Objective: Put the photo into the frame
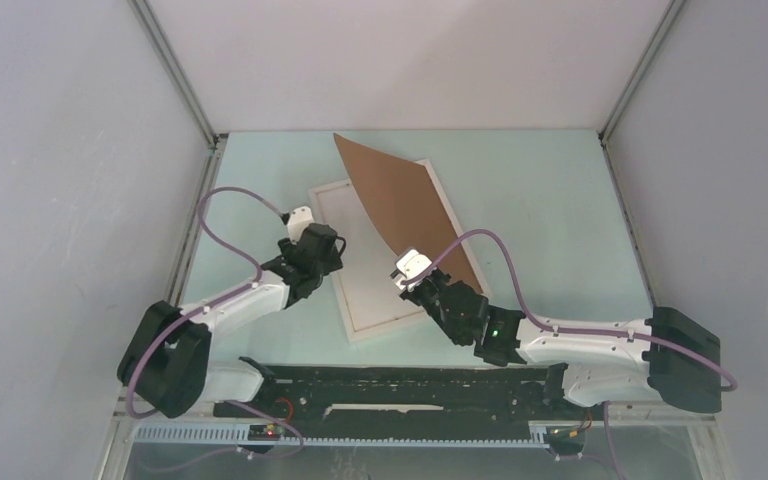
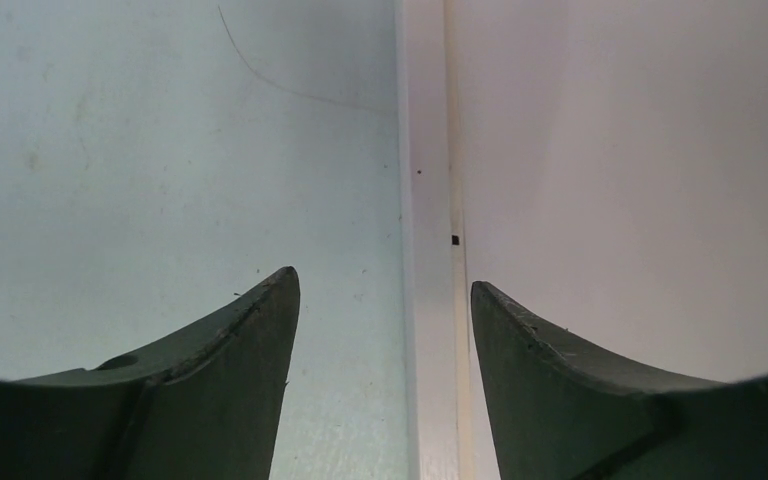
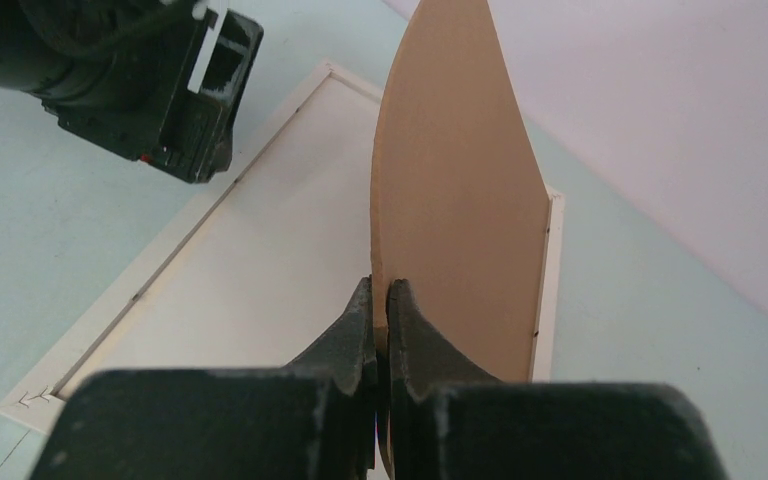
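The white frame point(image 1: 385, 328) lies flat on the table. A plain white surface point(image 1: 370, 275) fills its opening; no printed side of the photo shows, and I cannot tell whether this is its back. My right gripper point(image 1: 410, 275) is shut on the left edge of the brown backing board point(image 1: 400, 200) and holds it tilted up over the frame's right side; in the right wrist view the fingers point(image 3: 365, 320) pinch the board point(image 3: 460, 200). My left gripper point(image 1: 318, 250) is open and empty, straddling the frame's left rail point(image 2: 425, 200) in its wrist view point(image 2: 385, 285).
The pale green table point(image 1: 540, 220) is enclosed by grey walls left, right and back. The left gripper's body point(image 3: 150, 80) shows close to the frame's left rail point(image 3: 160, 275) in the right wrist view.
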